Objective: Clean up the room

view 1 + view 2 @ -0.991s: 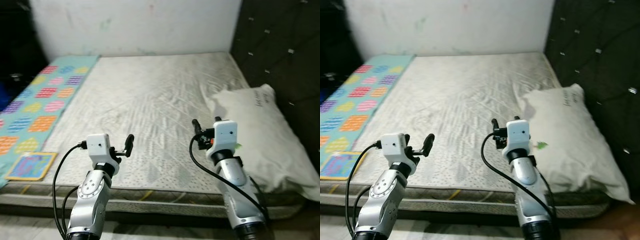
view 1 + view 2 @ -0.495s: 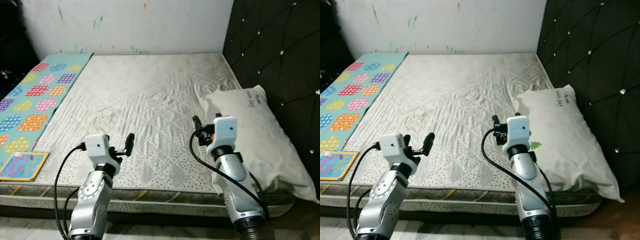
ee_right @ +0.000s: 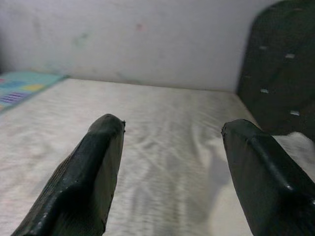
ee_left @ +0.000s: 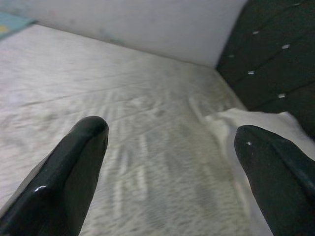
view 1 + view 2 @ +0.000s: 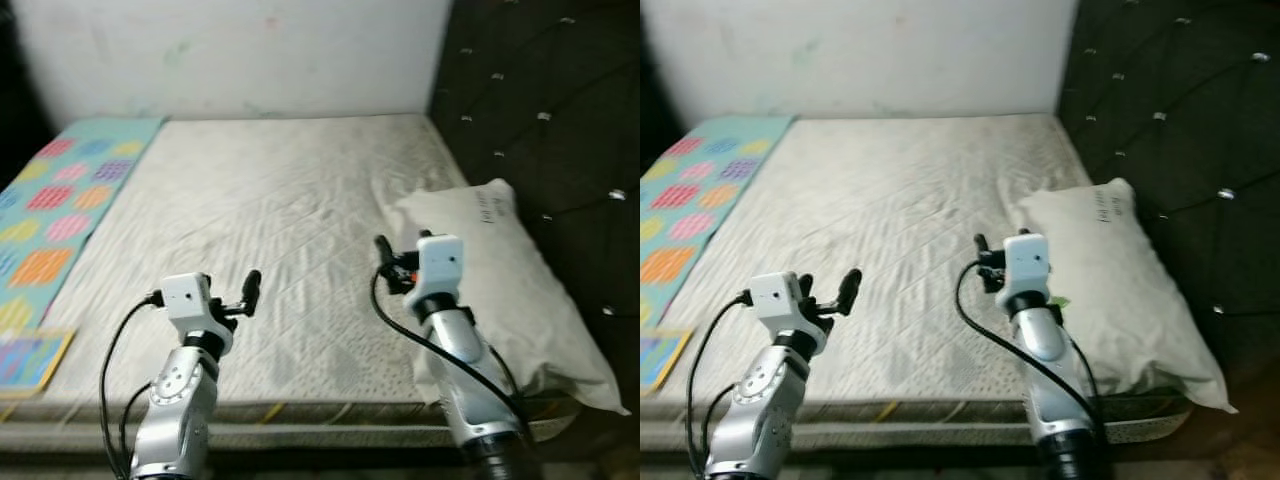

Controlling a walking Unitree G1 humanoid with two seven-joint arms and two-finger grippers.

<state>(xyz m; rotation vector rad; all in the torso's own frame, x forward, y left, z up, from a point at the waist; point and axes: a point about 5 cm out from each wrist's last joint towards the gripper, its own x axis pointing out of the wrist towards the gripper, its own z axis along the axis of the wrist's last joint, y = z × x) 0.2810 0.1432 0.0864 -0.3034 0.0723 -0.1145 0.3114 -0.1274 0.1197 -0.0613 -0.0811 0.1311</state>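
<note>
Lying wrinkled on the mattress (image 5: pixel 260 210), a white pillow (image 5: pixel 500 270) bears writing.

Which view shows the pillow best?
Left eye view: the pillow is whole, beside the headboard, right hand in front. Right eye shows much the same. Both wrist views catch a blurred white edge.

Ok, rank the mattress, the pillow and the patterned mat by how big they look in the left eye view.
1. mattress, by far the largest.
2. pillow, lying at the mattress's right side.
3. patterned mat, along the left edge. It is cut off by the frame, so its place against the pillow is unsure.
</note>
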